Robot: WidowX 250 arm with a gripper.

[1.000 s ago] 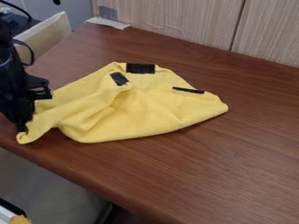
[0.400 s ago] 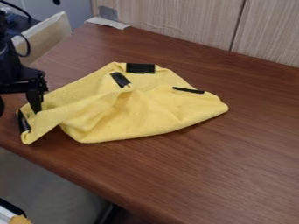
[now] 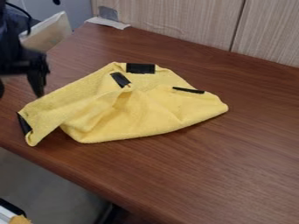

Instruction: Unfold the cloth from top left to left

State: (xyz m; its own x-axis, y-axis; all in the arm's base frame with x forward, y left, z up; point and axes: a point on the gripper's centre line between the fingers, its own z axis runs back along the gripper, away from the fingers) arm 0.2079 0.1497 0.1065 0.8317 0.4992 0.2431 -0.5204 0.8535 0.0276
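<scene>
Currently, the step in hand reads as the close of the unfolding pass: the left end of the cloth (image 3: 134, 113) lies out toward the table's near left edge, and my tool (image 3: 19, 92) is open, gripping nothing. Its fingers (image 3: 38, 83) stand apart at the left of the view, one tip near the cloth's upper left edge; whether it touches, I cannot tell. The cloth rests on the table (image 3: 234, 153), creased through the middle and not flat.

Next move, by my judgement: lift clear without snagging the fabric, then inspect the left end. If more spread is required, I re-grip that end and draw it left, low and slow — excess pull could drag the whole cloth.

Count of items:
- Tool: one, with two fingers.
- Cloth: one.
- Black patches (image 3: 140, 68) on the cloth: four — two upper, one right, one at the left end.
- Table: one.
</scene>
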